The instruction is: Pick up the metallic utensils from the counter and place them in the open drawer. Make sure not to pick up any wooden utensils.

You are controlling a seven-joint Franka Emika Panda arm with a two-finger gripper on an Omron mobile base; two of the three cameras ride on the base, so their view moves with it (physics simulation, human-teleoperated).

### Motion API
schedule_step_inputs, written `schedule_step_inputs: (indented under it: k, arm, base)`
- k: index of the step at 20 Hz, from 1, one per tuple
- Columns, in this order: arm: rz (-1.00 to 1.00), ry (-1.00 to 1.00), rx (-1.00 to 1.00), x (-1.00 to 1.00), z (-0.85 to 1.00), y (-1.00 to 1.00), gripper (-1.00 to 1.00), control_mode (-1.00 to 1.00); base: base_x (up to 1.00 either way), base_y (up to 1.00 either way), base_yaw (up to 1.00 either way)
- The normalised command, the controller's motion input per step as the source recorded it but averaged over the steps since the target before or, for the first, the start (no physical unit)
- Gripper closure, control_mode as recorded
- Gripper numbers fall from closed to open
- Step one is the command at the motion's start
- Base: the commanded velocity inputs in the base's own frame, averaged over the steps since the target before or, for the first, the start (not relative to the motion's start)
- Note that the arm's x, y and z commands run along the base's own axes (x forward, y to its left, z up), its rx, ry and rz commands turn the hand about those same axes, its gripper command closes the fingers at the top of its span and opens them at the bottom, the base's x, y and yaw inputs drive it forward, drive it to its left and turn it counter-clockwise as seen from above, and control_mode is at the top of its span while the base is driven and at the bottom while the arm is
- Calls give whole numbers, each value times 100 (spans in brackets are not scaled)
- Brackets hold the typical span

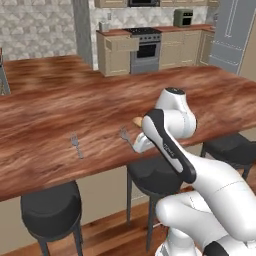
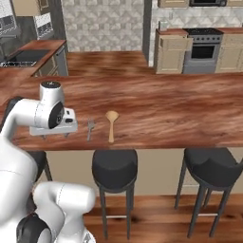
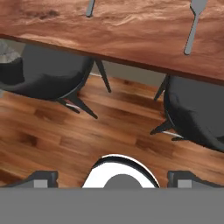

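Black round-seated stools [image 1: 51,205] stand nearest, tucked under the near edge of the long reddish-brown wood-grain counter [image 1: 60,110]. Two small silver-grey forks lie near that edge: one [image 1: 76,145] to the left, the other [image 1: 126,137] just beside the white arm's hand. A light tan wooden spoon [image 2: 111,125] rests just right of this second fork in the right base view. Far across the room, a beige drawer [image 1: 123,44] stands pulled out beside the oven. In the hand view, the pincer [image 3: 113,180] hangs over the wooden floor, its dark fingertips [image 3: 41,179] set wide apart, holding nothing.
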Motion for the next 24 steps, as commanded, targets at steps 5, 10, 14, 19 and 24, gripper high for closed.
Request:
schedule_step_inputs:
  k: [5,10,14,19,24]
  arm:
    - [0,0,0,0,0,0,-100,100]
    - [0,0,0,0,0,0,-100,100]
    - [0,0,0,0,0,0,-100,100]
    - [0,0,0,0,0,0,-100,100]
    - [0,19,-2,42,0,4,-100,-100]
  base:
    - [88,9,1]
    - [74,1,0]
    - [0,0,0]
    - [0,0,0]
    - [9,4,0]
